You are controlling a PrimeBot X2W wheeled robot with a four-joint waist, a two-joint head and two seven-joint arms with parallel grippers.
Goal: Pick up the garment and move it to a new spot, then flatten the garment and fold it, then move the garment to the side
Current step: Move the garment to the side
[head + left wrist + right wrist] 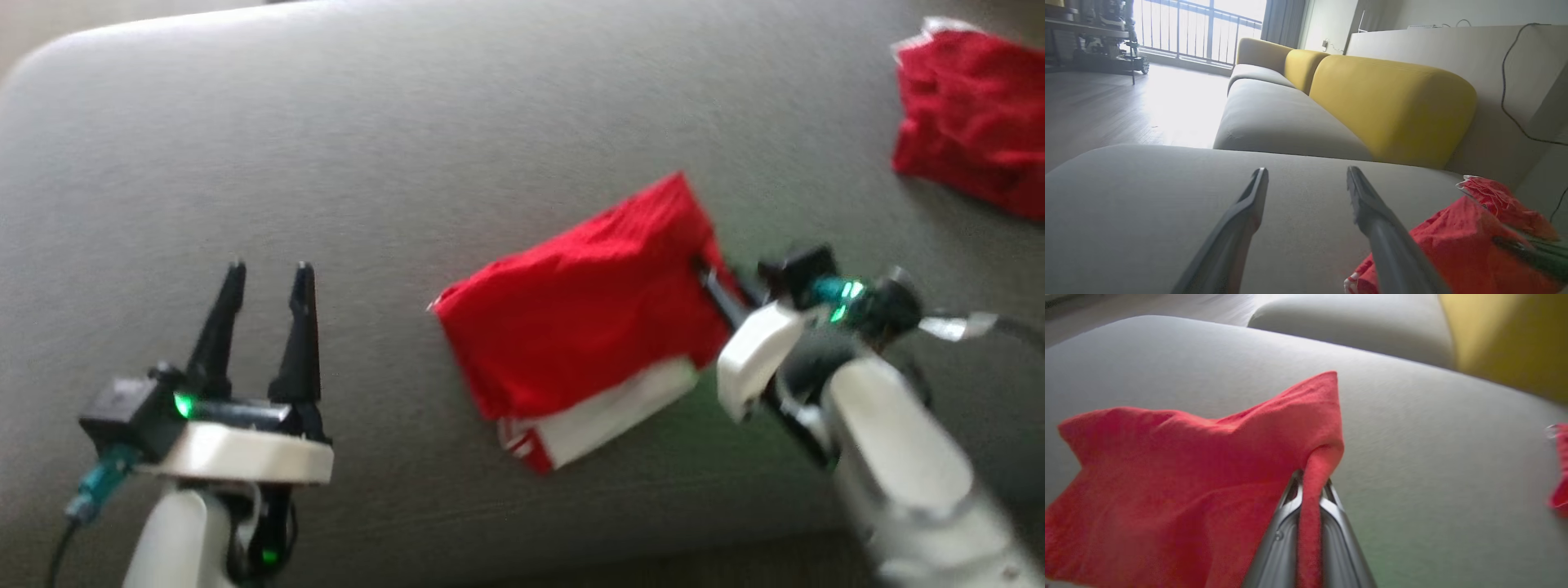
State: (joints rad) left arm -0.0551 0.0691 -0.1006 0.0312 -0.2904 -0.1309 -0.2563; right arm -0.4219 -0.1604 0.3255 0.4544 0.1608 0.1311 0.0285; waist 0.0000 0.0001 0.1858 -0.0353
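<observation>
A folded red garment (580,310) with a white band along its near edge lies on the grey cushion (408,147), right of centre. My right gripper (707,276) is shut on the garment's right edge. In the right wrist view the red garment (1180,473) is pinched between the two fingers (1282,539) and its corner is lifted off the cushion. My left gripper (265,278) stands open at the lower left, well apart from the garment. Its two fingers (1241,220) are spread with nothing between them, and the garment (1457,241) shows at the lower right of the left wrist view.
A second crumpled red cloth (971,114) lies at the far right of the cushion. Yellow backrests (1392,102) and more grey seats (1278,118) stretch beyond. A wooden floor (1106,106) lies past the cushion's left edge. A dark cable (1511,102) hangs on the wall.
</observation>
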